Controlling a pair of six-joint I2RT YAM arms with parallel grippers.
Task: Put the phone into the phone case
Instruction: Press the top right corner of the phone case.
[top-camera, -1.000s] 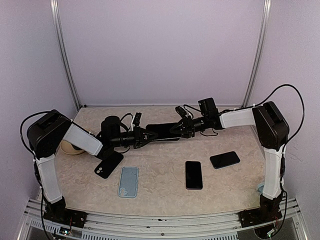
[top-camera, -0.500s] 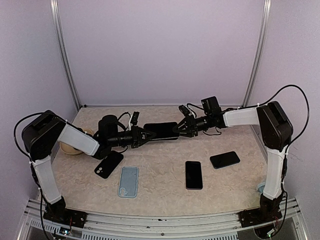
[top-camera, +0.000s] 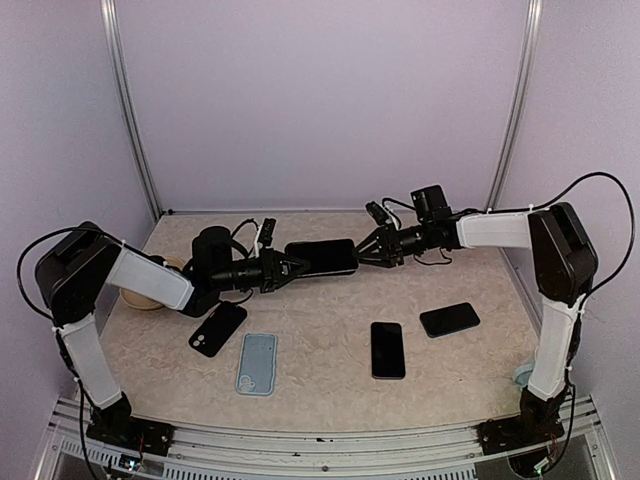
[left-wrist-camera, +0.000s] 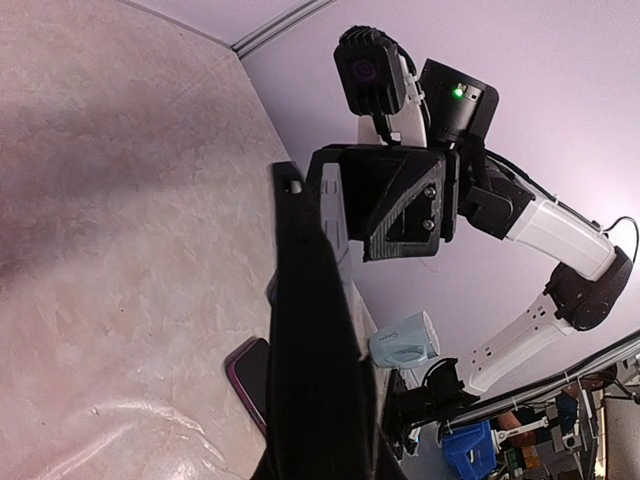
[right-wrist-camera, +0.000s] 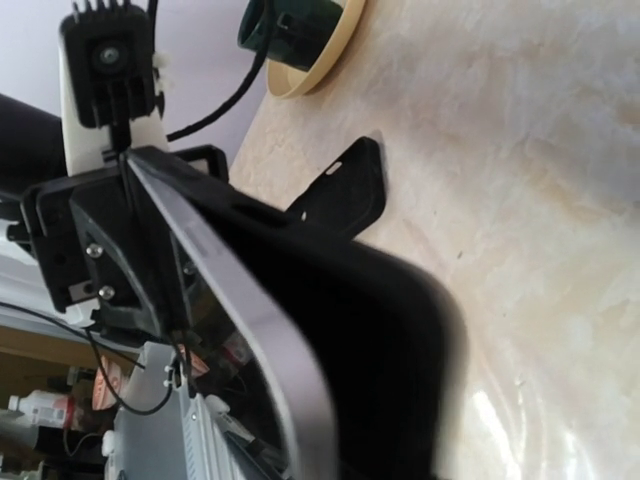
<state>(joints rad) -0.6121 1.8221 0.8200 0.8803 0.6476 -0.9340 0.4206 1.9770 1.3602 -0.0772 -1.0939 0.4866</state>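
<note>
A black phone case (top-camera: 322, 257) with a silver-edged phone (right-wrist-camera: 250, 300) set in it is held level in the air above the back middle of the table. My left gripper (top-camera: 284, 268) is shut on its left end. My right gripper (top-camera: 371, 250) is opening at its right end. In the left wrist view the case (left-wrist-camera: 312, 340) runs edge-on away from me to the right gripper (left-wrist-camera: 385, 205). In the right wrist view the black case (right-wrist-camera: 350, 310) wraps the phone's edge, with the left gripper (right-wrist-camera: 110, 250) behind it. How fully the phone is seated is hidden.
On the table lie a black case (top-camera: 218, 328), a light blue case (top-camera: 257, 363), and two dark phones (top-camera: 387, 349) (top-camera: 449, 319). A beige dish (top-camera: 143, 296) sits at the left. A pale blue mug (left-wrist-camera: 405, 340) is off the table's right front corner.
The left arm has lifted the phone and case together up a little. The right gripper has shifted a little to the right.
</note>
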